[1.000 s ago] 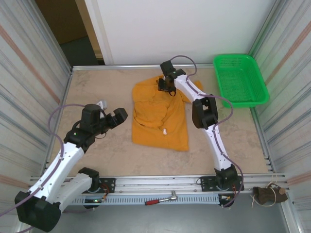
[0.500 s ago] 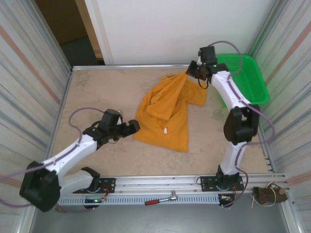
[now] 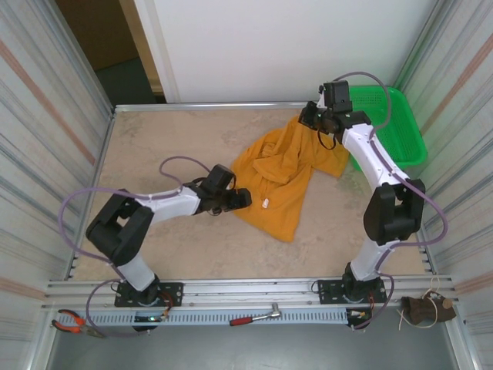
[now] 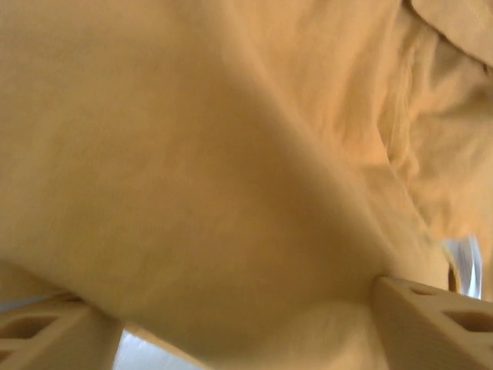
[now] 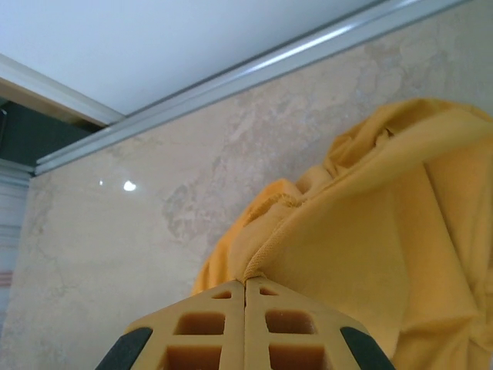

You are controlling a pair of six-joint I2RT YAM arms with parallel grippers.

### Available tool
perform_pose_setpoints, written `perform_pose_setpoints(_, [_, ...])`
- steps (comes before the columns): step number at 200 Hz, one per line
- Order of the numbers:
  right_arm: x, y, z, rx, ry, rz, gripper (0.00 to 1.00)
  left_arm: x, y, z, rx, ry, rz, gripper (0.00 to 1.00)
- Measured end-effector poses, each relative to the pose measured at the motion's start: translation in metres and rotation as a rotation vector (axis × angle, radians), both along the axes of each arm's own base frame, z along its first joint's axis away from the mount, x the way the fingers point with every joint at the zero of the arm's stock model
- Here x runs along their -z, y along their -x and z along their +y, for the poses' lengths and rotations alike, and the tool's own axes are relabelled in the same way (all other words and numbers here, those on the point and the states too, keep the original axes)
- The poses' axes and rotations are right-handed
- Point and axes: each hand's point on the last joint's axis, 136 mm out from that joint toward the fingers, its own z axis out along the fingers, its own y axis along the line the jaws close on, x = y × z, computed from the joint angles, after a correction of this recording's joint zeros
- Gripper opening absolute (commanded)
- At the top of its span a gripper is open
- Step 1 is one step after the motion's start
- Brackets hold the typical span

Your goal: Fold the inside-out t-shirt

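**Right has the shirt, left moving in for a hold**

Right gripper (image 5: 245, 279) is pressed tight together on a seamed edge of the shirt (image 3: 281, 177), holding that far corner up off the table (image 3: 154, 146), close to the basket (image 3: 420, 150). The rest of the shirt trails down and lies rumpled across the middle of the table, plain orange side up, with a small white label (image 3: 264, 204) showing near the front edge.

Over on the other side, the left gripper (image 3: 242, 199) is low at the shirt's near-left edge. From its wrist camera the fingers (image 4: 431, 316) stand wide apart with orange cloth bunched between them, and nothing is pinched.

My read is that this is the spreading-out step, with no fold begun. One corner is secured and the second hold is being lined up. The next move calls for the left jaws to close on that edge, ideally on a single layer rather than a wad. Then the two arms can draw apart to pull the cloth taut and lay it flat.

The green basket sits at the far right corner, and I can see nothing in it, though the right arm hides part of it
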Motion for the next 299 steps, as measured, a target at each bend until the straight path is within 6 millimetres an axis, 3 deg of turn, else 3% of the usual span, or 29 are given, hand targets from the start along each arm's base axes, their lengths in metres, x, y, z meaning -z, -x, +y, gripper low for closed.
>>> perform_pose_setpoints(27, [0.004, 0.017, -0.007, 0.009, 0.003, 0.009, 0.00, 0.005, -0.020, -0.012, 0.016, -0.018, -0.012, 0.00])
perform_pose_setpoints(45, [0.007, 0.027, -0.014, 0.024, -0.003, 0.014, 0.00, 0.005, -0.032, -0.014, 0.030, -0.020, -0.018, 0.00])
perform_pose_setpoints(60, [0.011, 0.036, -0.023, 0.049, -0.014, 0.022, 0.00, 0.002, -0.041, -0.003, 0.025, -0.025, -0.023, 0.00])
perform_pose_setpoints(87, [0.021, 0.064, -0.039, 0.107, -0.042, 0.042, 0.00, -0.024, -0.068, 0.053, -0.060, -0.023, -0.040, 0.00])
perform_pose_setpoints(112, [0.038, 0.099, -0.046, 0.164, -0.064, 0.068, 0.00, -0.067, -0.104, 0.113, -0.145, -0.001, -0.100, 0.00])
perform_pose_setpoints(118, [0.043, 0.106, -0.047, 0.180, -0.068, 0.076, 0.00, -0.078, -0.112, 0.124, -0.155, 0.004, -0.115, 0.12])
perform_pose_setpoints(130, [0.057, 0.122, -0.049, 0.212, -0.062, 0.098, 0.00, -0.098, -0.125, 0.137, -0.147, 0.009, -0.148, 0.48])
perform_pose_setpoints(137, [0.066, 0.130, -0.051, 0.235, -0.057, 0.113, 0.02, -0.107, -0.130, 0.140, -0.136, 0.011, -0.160, 0.60])
perform_pose_setpoints(149, [0.078, 0.137, -0.056, 0.275, -0.041, 0.139, 0.38, -0.122, -0.133, 0.138, -0.103, 0.012, -0.180, 0.69])
perform_pose_setpoints(155, [0.083, 0.138, -0.062, 0.298, -0.019, 0.149, 0.48, -0.127, -0.133, 0.137, -0.086, 0.013, -0.186, 0.72])
perform_pose_setpoints(175, [0.094, 0.135, -0.079, 0.364, 0.064, 0.174, 0.51, -0.126, -0.127, 0.133, -0.049, -0.002, -0.174, 0.85])
perform_pose_setpoints(193, [0.090, 0.129, -0.076, 0.348, 0.134, 0.160, 0.51, -0.115, -0.113, 0.137, -0.049, -0.028, -0.140, 0.86])
perform_pose_setpoints(207, [0.079, 0.122, -0.052, 0.258, 0.173, 0.128, 0.52, -0.106, -0.096, 0.145, -0.062, -0.052, -0.118, 0.86])
perform_pose_setpoints(219, [0.066, 0.112, -0.020, 0.147, 0.202, 0.093, 0.57, -0.102, -0.079, 0.155, -0.085, -0.071, -0.108, 0.87])
perform_pose_setpoints(248, [0.056, 0.076, 0.083, -0.142, 0.236, 0.064, 0.61, -0.098, -0.050, 0.190, -0.187, -0.081, -0.102, 0.88])
perform_pose_setpoints(273, [0.091, 0.063, 0.164, -0.326, 0.303, 0.105, 0.67, -0.086, -0.039, 0.230, -0.326, -0.068, -0.077, 0.88])
perform_pose_setpoints(284, [0.119, 0.070, 0.194, -0.396, 0.349, 0.146, 0.68, -0.080, -0.036, 0.243, -0.370, -0.061, -0.058, 0.88])
perform_pose_setpoints(299, [0.153, 0.086, 0.220, -0.465, 0.429, 0.201, 0.68, -0.077, -0.034, 0.249, -0.392, -0.051, -0.046, 0.88])
